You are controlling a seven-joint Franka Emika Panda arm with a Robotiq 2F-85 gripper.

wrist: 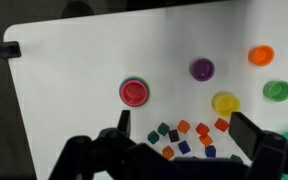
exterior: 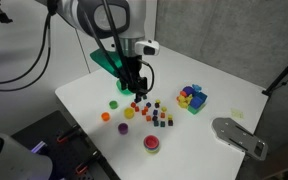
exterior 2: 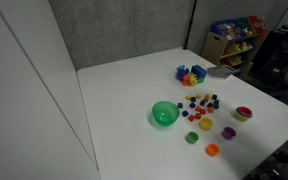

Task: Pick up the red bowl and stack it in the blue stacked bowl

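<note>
The red bowl (wrist: pixel 134 92) sits on the white table (wrist: pixel 64 70), apart from the gripper; it also shows in both exterior views (exterior: pixel 152 144) (exterior 2: pixel 244 113). A thin blue and green rim shows round it in the wrist view, so it seems to rest on top of the blue bowl, which is otherwise hidden. My gripper (wrist: pixel 182 122) is open and empty. It hangs above a scatter of small coloured cubes (wrist: pixel 189 135), with the red bowl ahead and to the left in the wrist view. In an exterior view the gripper (exterior: pixel 135 88) is near the table's middle.
A large green bowl (exterior 2: pixel 164 114) stands by the arm. Small cups lie about: purple (wrist: pixel 202 69), orange (wrist: pixel 261 56), green (wrist: pixel 277 90), yellow (wrist: pixel 225 103). A multicoloured cluster (exterior: pixel 191 97) and a grey piece (exterior: pixel 239 135) lie toward one table edge.
</note>
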